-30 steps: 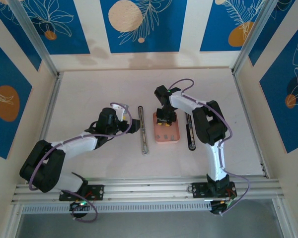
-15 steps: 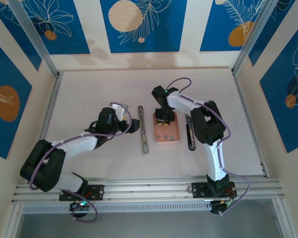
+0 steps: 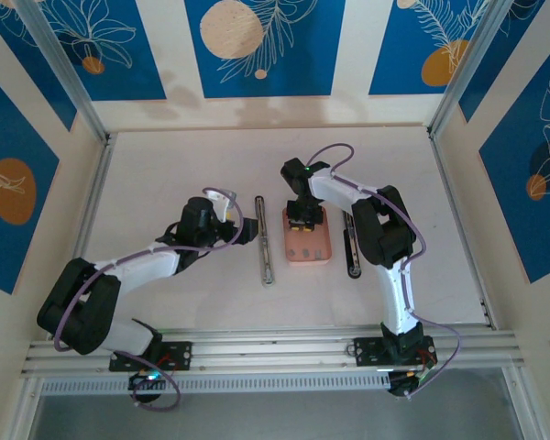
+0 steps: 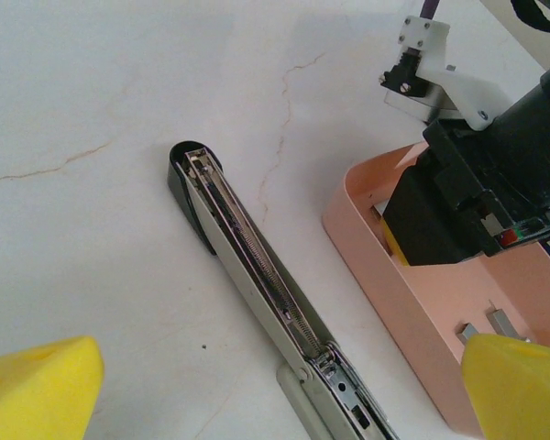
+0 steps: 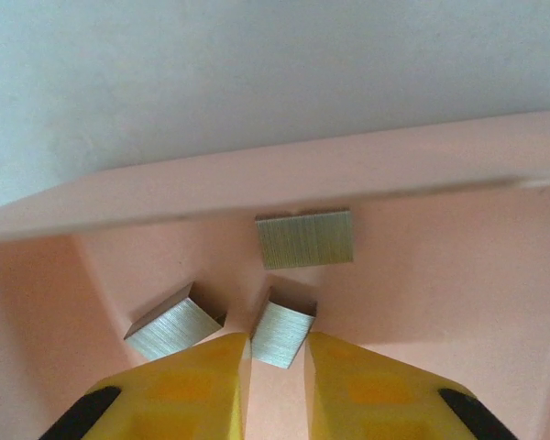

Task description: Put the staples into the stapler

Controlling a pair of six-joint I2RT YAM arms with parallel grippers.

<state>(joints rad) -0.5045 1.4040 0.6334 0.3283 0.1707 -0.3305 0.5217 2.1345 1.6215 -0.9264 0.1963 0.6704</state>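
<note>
As the right gripper (image 5: 276, 357) is narrowly open around a staple strip (image 5: 282, 330) inside the pink tray (image 5: 440, 266), the left gripper (image 3: 245, 233) gapes wide beside the opened stapler (image 4: 257, 266), lying just left of the tray.

Two arms — left arm (image 3: 142, 266), right arm (image 3: 399, 293) — of white links and bulky black joints, each trailed by a lilac cable (image 3: 335, 148). Fingers (image 5: 183, 385) bright yellow, black patches at their outer edges. A white screwed bracket (image 4: 440, 69) at the right wrist.

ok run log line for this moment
right gripper: part open over staples in pink tray | left gripper: open beside stapler | not yet loaded
</note>
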